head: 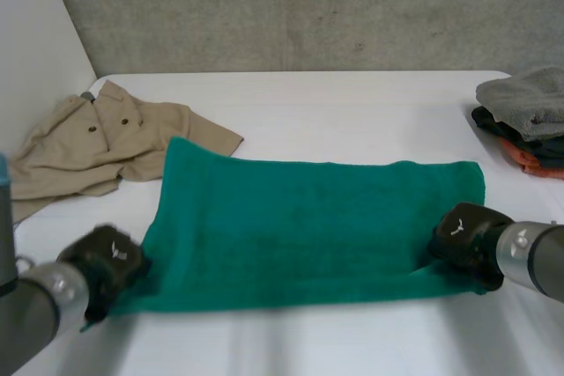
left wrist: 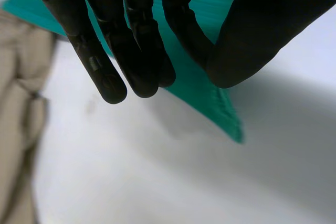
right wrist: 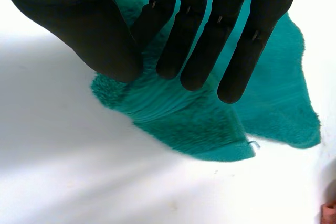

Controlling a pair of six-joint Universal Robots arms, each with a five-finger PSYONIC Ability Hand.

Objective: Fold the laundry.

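Through the head view I see a green terry towel (head: pixel 308 226) spread out over the white counter (head: pixel 352 103), its long side running across. My left robot hand (head: pixel 110 261) sits at the towel's near left corner and my right robot hand (head: pixel 463 237) at its near right corner. A crumpled beige buttoned shirt (head: pixel 97 143) lies just beside the towel's far left corner. A pile of folded clothes (head: pixel 529 116), grey on top with dark and orange layers beneath, stands apart from the towel, beyond its far right corner.

In the left wrist view, the left robot hand (left wrist: pixel 268 19) has its fingers (left wrist: pixel 107 74) nearly straight. The thumb closes against them with the towel (left wrist: pixel 210 103) caught between, and the towel's corner tip pokes out past the thumb. The beige shirt (left wrist: pixel 21 108) lies on the fingers' side of the towel.

In the right wrist view, the right robot hand (right wrist: pixel 73 19) pinches the towel (right wrist: pixel 194 121) between its thumb and straight fingers (right wrist: pixel 202 56). The cloth is rucked into ridges at the thumb tip, and the towel's corner hangs above the counter (right wrist: pixel 79 177) just past the fingertips.
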